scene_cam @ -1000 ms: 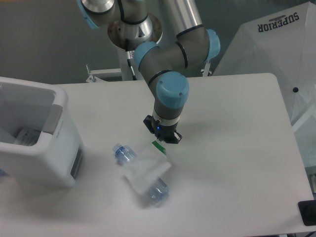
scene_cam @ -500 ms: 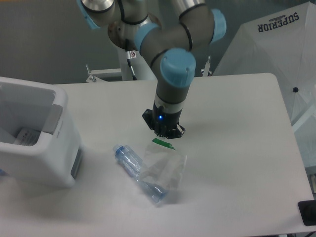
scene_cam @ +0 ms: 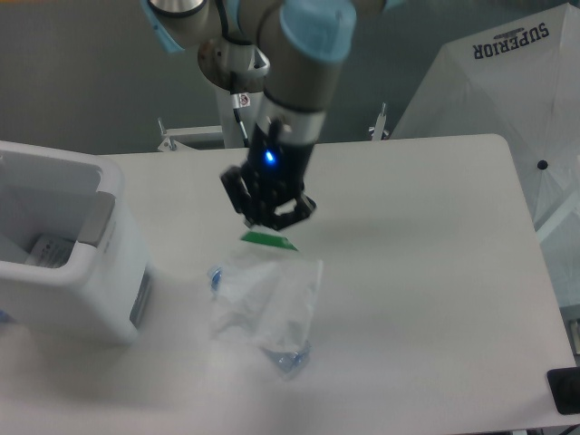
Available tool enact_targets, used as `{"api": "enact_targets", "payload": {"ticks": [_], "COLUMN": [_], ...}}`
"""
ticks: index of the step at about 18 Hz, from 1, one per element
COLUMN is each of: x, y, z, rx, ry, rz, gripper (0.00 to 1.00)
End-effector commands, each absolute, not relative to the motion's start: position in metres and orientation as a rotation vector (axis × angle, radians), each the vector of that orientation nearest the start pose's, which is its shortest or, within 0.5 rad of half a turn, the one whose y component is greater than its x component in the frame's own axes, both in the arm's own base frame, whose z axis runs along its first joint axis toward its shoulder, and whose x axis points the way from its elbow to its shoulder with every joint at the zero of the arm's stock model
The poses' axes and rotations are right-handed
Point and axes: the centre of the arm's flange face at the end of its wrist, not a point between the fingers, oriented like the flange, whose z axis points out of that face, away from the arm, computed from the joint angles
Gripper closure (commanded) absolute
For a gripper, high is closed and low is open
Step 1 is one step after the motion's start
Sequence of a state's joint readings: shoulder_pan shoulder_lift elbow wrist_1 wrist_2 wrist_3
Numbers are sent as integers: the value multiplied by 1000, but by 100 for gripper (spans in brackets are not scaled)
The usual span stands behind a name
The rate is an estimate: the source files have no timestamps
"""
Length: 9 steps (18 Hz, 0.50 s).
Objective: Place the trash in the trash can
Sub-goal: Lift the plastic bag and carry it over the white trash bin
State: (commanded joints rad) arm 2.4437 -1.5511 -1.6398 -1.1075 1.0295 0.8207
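My gripper (scene_cam: 269,225) hangs above the middle of the table, shut on the green edge strip of the translucent whitish plastic bag (scene_cam: 268,294). The bag dangles below it, lifted and spread out. Behind the bag lies the small clear bottle (scene_cam: 288,359) on the table; only its bluish ends show, one at the bag's left edge and one below it. The trash can (scene_cam: 63,263), a white boxy bin with a grey panel on its rim, stands at the table's left edge, well to the left of the gripper.
A white umbrella-like fabric with black lettering (scene_cam: 507,82) stands beyond the table's right side. Some paper lies inside the bin (scene_cam: 45,249). A dark object (scene_cam: 564,390) sits at the lower right corner.
The gripper has risen and moved left with the bag's green strip in its grasp. The bag has lifted off the table and now hangs in front of the bottle.
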Motion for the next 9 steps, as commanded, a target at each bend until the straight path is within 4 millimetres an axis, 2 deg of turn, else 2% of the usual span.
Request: {"api": "enact_targets", "payload": {"ticks": [4,9], "x": [-228,-182], "y": [456,464], "z": [566,578], "rx": [-2397,-2376], "ry": [143,235], "rz": [-52,-72], "gripper": [100,100]}}
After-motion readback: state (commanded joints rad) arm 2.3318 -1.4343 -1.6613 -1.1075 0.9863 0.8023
